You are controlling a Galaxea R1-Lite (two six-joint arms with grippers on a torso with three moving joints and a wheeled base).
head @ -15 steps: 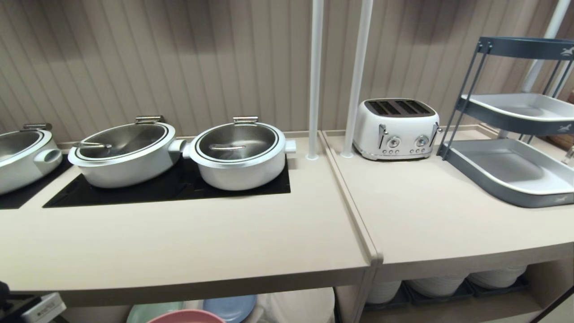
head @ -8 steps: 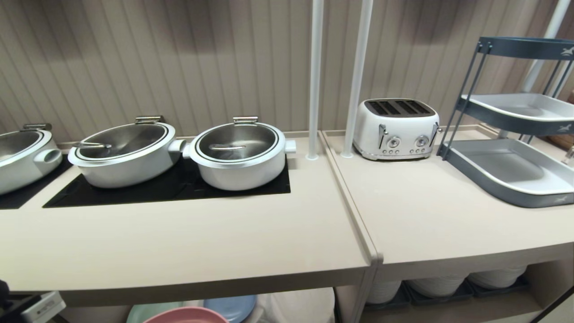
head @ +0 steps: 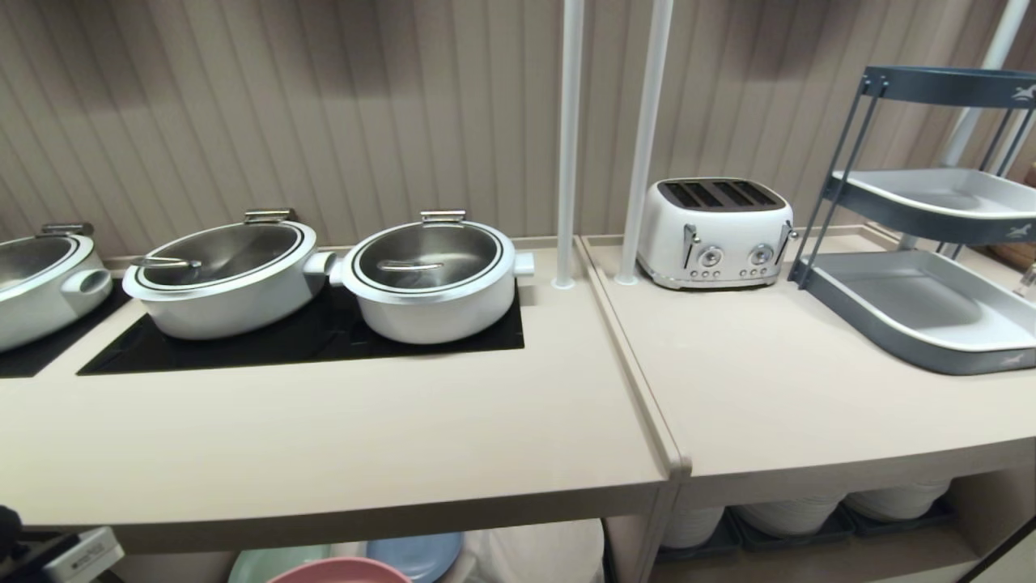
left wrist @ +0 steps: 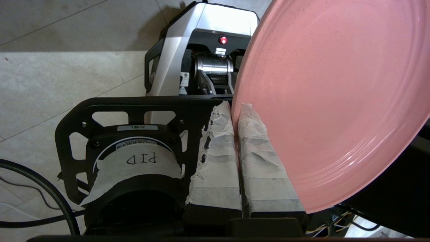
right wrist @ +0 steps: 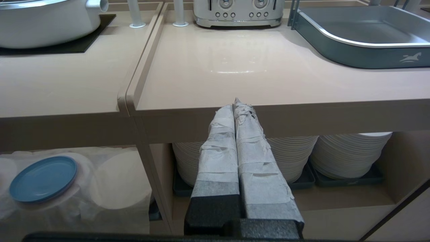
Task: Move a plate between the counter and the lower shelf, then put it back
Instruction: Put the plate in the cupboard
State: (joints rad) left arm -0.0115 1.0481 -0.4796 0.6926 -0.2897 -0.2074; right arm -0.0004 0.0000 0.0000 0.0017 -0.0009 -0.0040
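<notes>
My left gripper (left wrist: 235, 109) is shut on the rim of the pink plate (left wrist: 329, 94), one taped finger on each face. In the head view only the plate's top edge (head: 340, 571) shows, low in front of the lower shelf (head: 534, 551) and under the counter's (head: 364, 437) front edge. The left wrist view has floor and the robot's base behind the plate. The white cloth of the lower shelf (right wrist: 111, 181) also shows in the right wrist view. My right gripper (right wrist: 237, 105) is shut and empty, parked level with the counter's front edge (right wrist: 268, 117).
A blue plate (right wrist: 43, 178) and a mint-green plate (head: 275, 563) lie on the cloth. White pots (head: 433, 275) sit on black cooktop panels (head: 291, 344). A toaster (head: 716, 231) and a grey tiered tray rack (head: 923, 308) stand on the right. Stacked white plates (right wrist: 349, 154) fill the right compartment.
</notes>
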